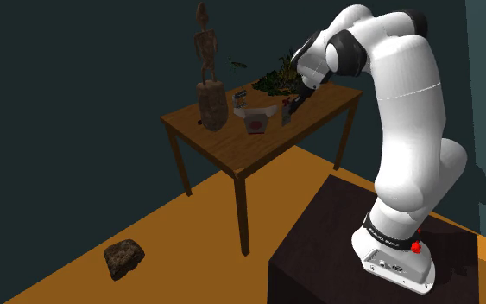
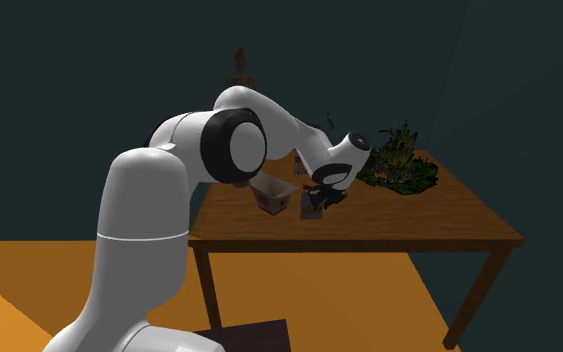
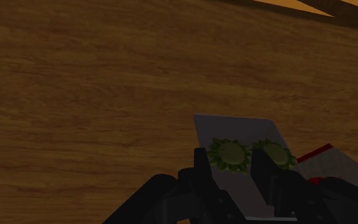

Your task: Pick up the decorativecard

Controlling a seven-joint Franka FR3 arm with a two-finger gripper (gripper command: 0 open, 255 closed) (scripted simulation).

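Dark teal walls stand behind a brown wooden surface; on it the decorativecard, grey with two green flower prints, stands tilted just beside a white box, with a leafy plant near and a carved figure well apart. Low over the card hangs the gripper; its fingers stand a little apart in front of the card's face, clasping nothing.
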